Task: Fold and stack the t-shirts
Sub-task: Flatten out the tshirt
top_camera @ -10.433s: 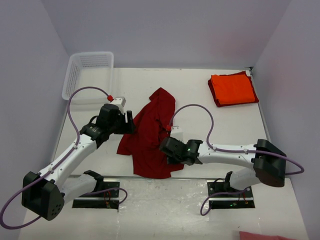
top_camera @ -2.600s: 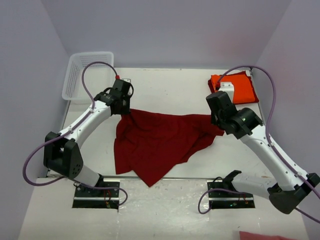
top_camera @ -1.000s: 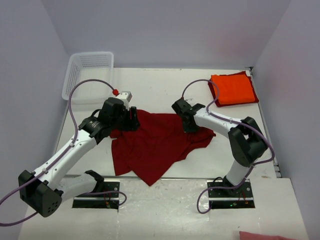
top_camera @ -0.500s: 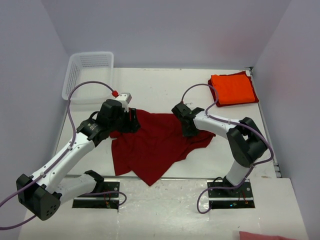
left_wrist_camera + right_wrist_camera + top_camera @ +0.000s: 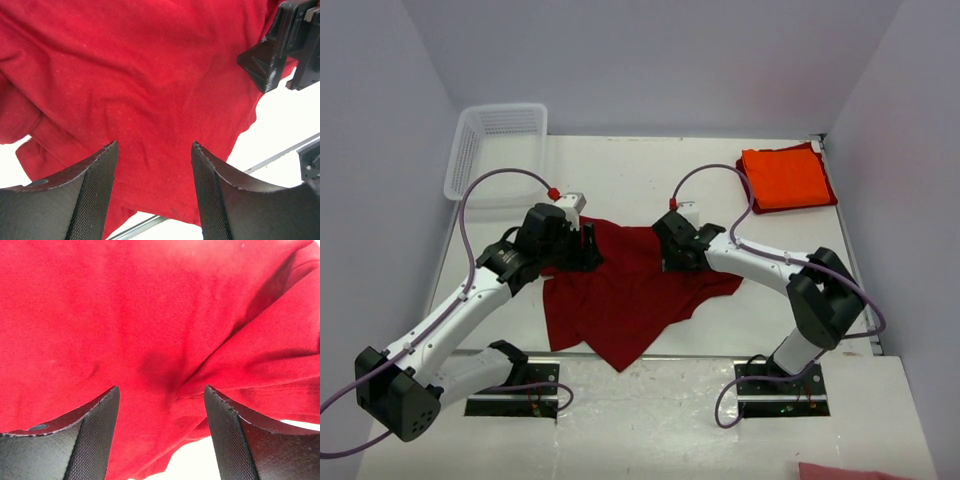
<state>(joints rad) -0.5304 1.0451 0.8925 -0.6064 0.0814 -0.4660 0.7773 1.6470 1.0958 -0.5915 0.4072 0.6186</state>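
While the crimson t-shirt (image 5: 625, 295) is lying rumpled on the tabletop (image 5: 640, 170), the left hand (image 5: 584, 249) and right hand (image 5: 671, 254) are hovering over its far edge. Both are standing open, gripping nothing.

Overhead: I log bright, even light; faint soft shadows on table (image 5: 620, 170). Left wrist: table blown white at 4 o'clock. Right wrist: shirt (image 5: 150, 300) sharp, dark shadow patch at centre.
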